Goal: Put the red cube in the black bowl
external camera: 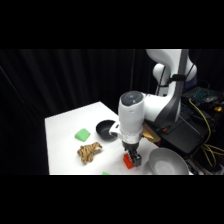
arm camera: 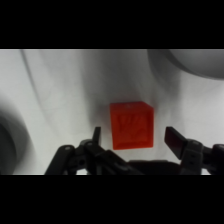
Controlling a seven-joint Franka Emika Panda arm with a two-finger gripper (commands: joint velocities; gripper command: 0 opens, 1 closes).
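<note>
Tool (arm camera: 134,140) fingers wide apart, straddling red cube (arm camera: 131,125) w/ gap each side; cube centred betw. them on table (arm camera: 65,95). Black bowl (external camera: 105,129) lies farther back.

Robot lab bench, curtained off in black.
White arm (external camera: 150,107) bolted beside a bare white tabletop (external camera: 65,135); black drapes (external camera: 60,80) hung all round; yellow cables (external camera: 207,127) and dark electronics (external camera: 200,97) heaped at the right. Small test props laid out: green block (external camera: 82,134), black bowl (external camera: 105,130), grey bowl (external camera: 167,162), red cube (arm camera: 131,125).
</note>
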